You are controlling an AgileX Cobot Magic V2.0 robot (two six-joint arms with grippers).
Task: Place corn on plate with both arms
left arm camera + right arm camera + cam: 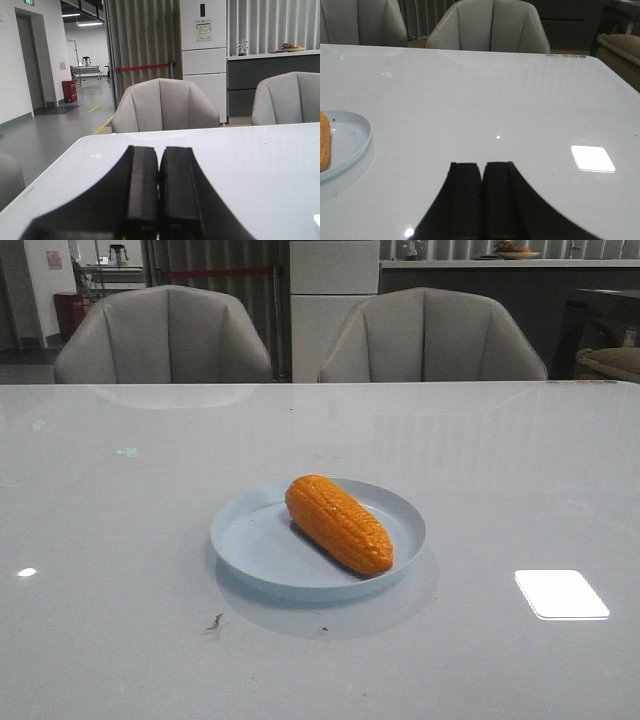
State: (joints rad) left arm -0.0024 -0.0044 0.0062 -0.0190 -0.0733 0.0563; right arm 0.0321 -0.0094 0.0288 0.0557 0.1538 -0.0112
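Nearest us, the black left gripper and black right gripper both sit pressed together, holding nothing. Mid-desk, the glossy orange-yellow corn lies diagonally inside the round pale-blue plate on the glossy white desk. Beyond, we see two grey chairs.

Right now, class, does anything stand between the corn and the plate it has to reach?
Nothing visible does. The corn already lies on the plate, slanted across it. Both grippers, left and right, are shut and empty, away from it.
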